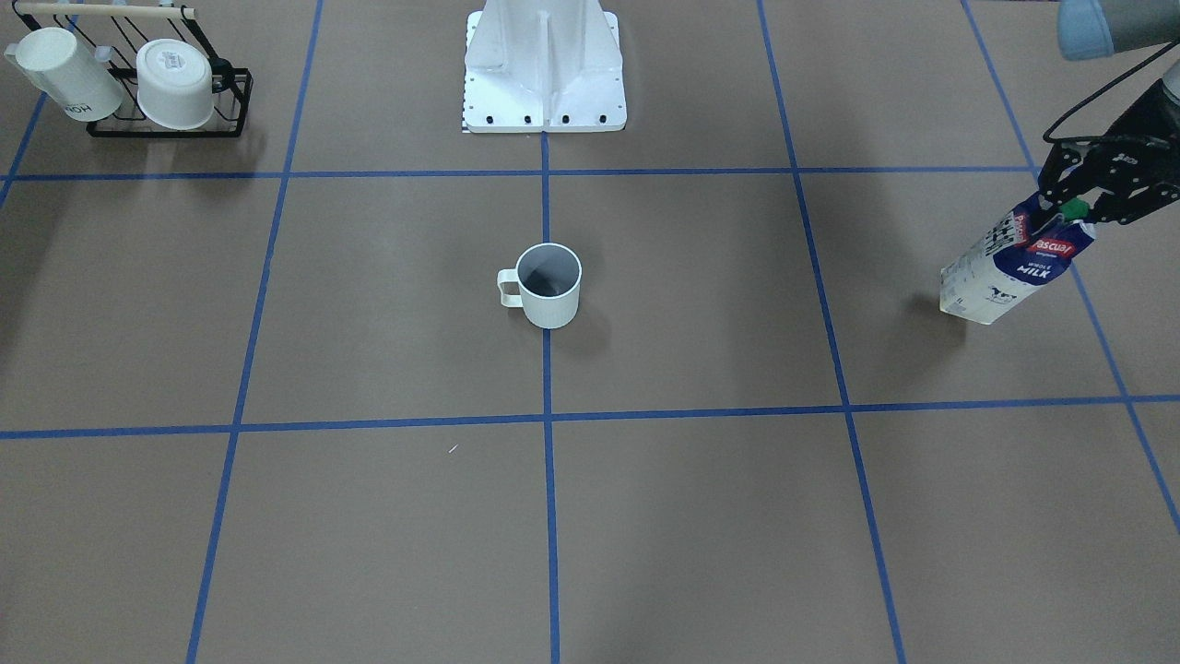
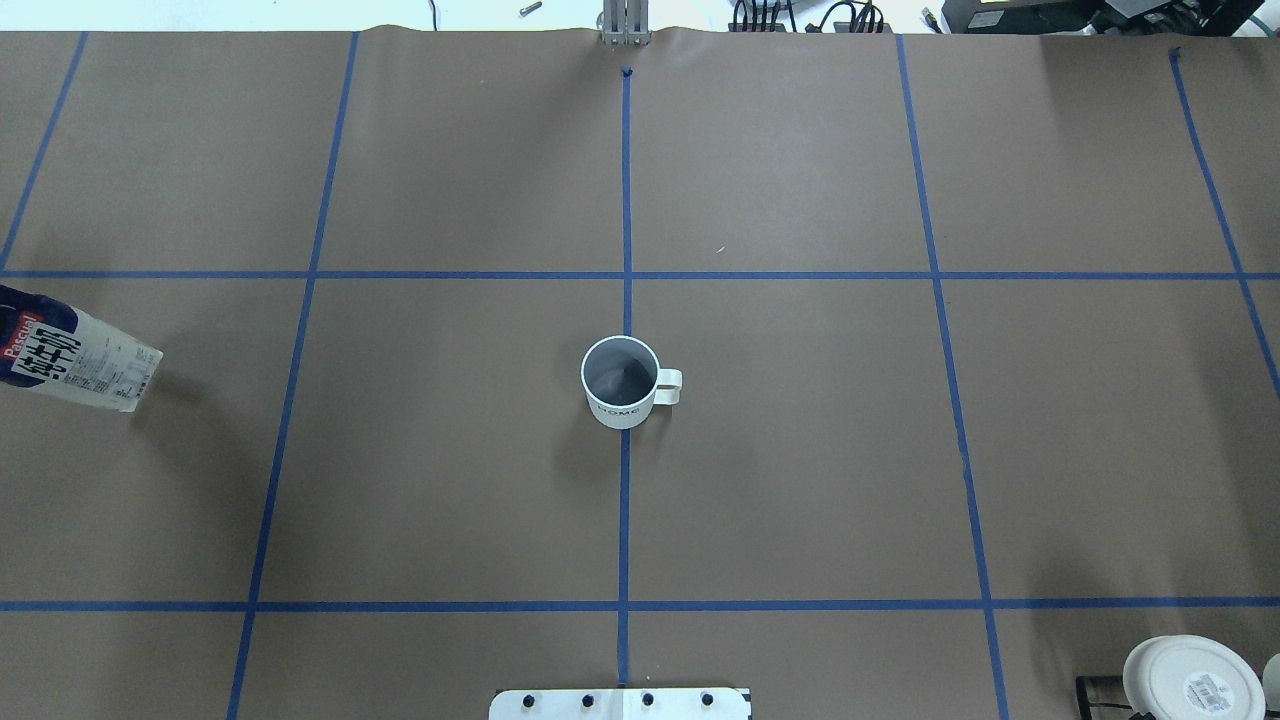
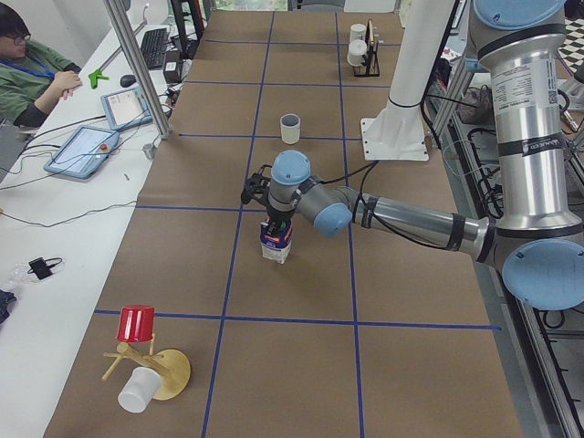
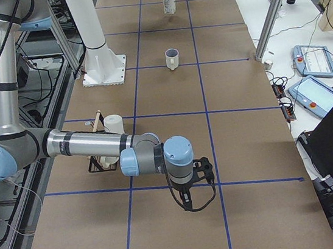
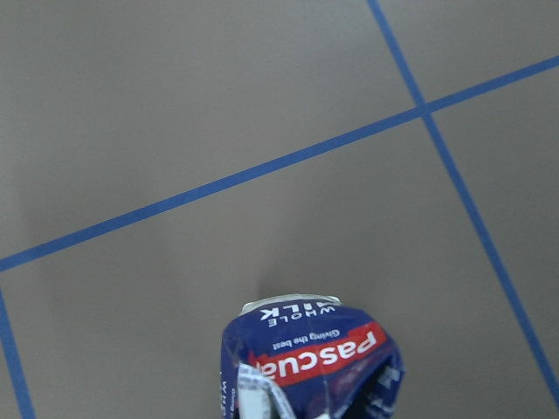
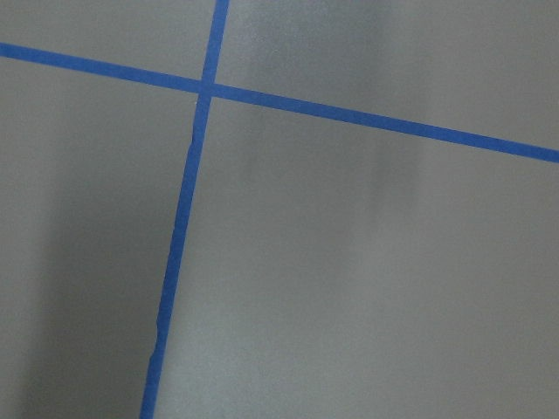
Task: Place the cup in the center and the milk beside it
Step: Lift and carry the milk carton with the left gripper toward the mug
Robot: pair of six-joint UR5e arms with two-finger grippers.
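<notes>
- The cup (image 1: 550, 286) stands upright on the center (image 2: 624, 300), right over the blue tape line, with its handle out to the side.
- The milk (image 1: 1014, 263) is well apart from it, far out on the robot's left side of the tabletop (image 1: 701, 304).
- The left jaws are closed on the carton's folded top by the green cap (image 1: 1072, 210). I can't tell whether its base touches the tabletop.
- In the wrist view that top looks creased. It's soft card and probably gives under a pinch.
- If it's full, it's likely heavy, and held this high it may swing. A hold across the stiffer body would be steadier.
- The right jaws hover over bare tabletop, and they are fully open.
</notes>
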